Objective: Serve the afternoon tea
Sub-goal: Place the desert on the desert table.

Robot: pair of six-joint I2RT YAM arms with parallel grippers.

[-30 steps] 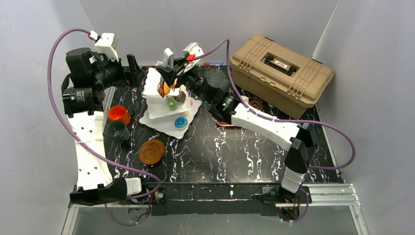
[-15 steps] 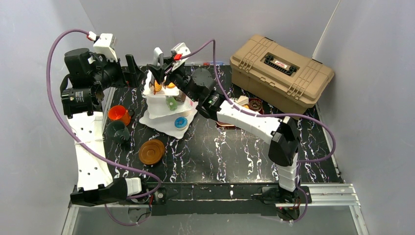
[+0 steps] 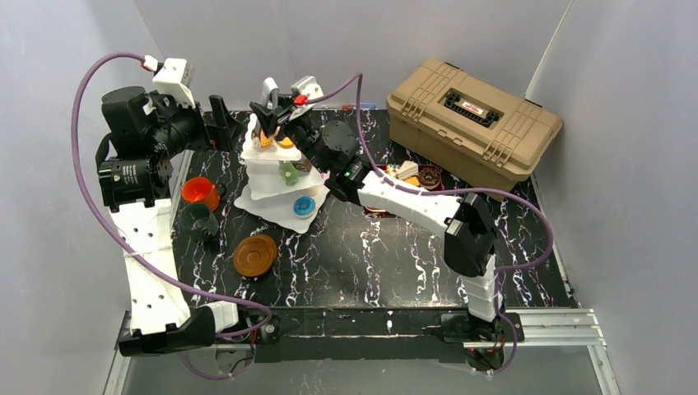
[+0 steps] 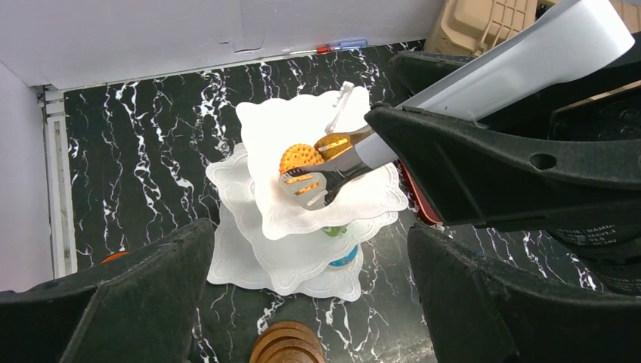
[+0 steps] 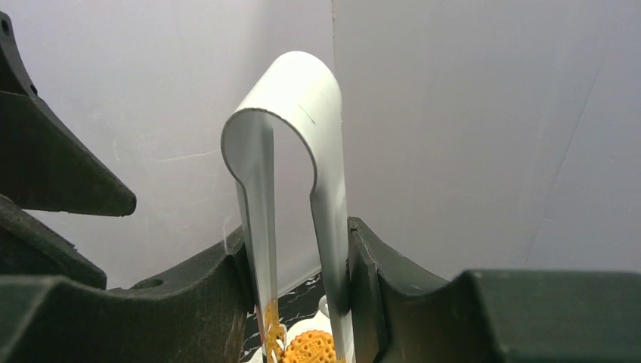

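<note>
A tan toolbox [image 3: 473, 123], lid shut and a black handle on top, sits at the 2 o'clock corner of the black, white-veined desk [image 3: 370, 255], close to the grey walls [image 3: 346, 41]. Shiny metal tongs [image 4: 310, 184] are up at about 11 o'clock, looped end high, slotted head low. A small red-and-blue pen-like thing [image 4: 344, 46] lies along the desk's far edge at 12 o'clock.

From above, we find the tiered stand [image 3: 251, 200] at the table's [image 3: 370, 255] eleven o'clock and the toolbox [image 3: 473, 123] at its two. Two cups [image 3: 197, 191] sit at the stand's nine o'clock, stacked saucers [image 3: 255, 255] at its six. Biscuits [image 4: 301, 157] lie on its top tier, with the tongs [image 4: 321, 185] just over them
</note>
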